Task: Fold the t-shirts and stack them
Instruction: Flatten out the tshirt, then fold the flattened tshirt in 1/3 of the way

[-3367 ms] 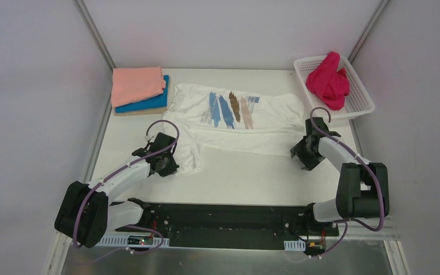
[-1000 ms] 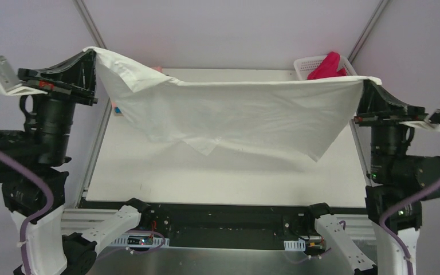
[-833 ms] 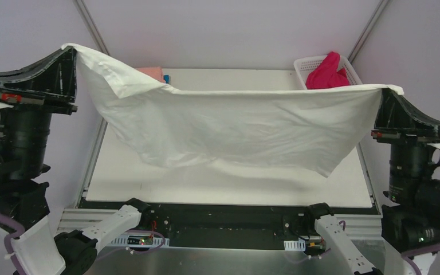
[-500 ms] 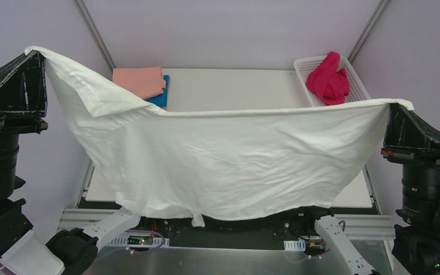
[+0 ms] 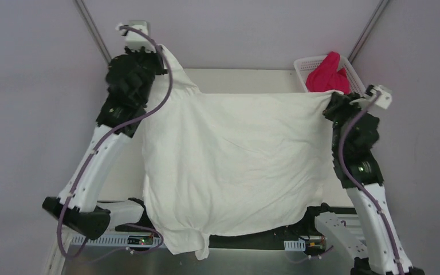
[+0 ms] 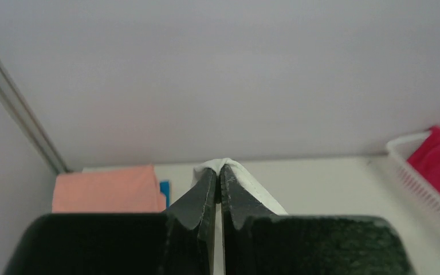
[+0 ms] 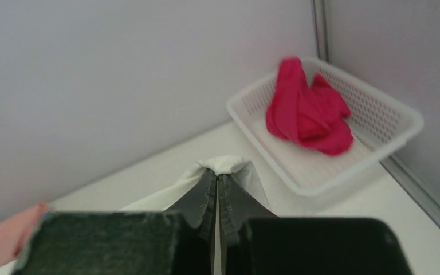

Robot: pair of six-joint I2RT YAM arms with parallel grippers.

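Where gripped at two upper corners: large white cloth t-shirt (image 5: 229, 160), spread wide above pale desk (image 5: 246, 80).
Pinched in tightly closed left claw (image 6: 218, 175) and tightly closed right claw (image 7: 216, 177), hanging clear of desk.

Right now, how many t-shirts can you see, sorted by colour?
white t-shirt: 1
salmon-pink t-shirt: 1
blue t-shirt: 1
magenta t-shirt: 1
Total: 4
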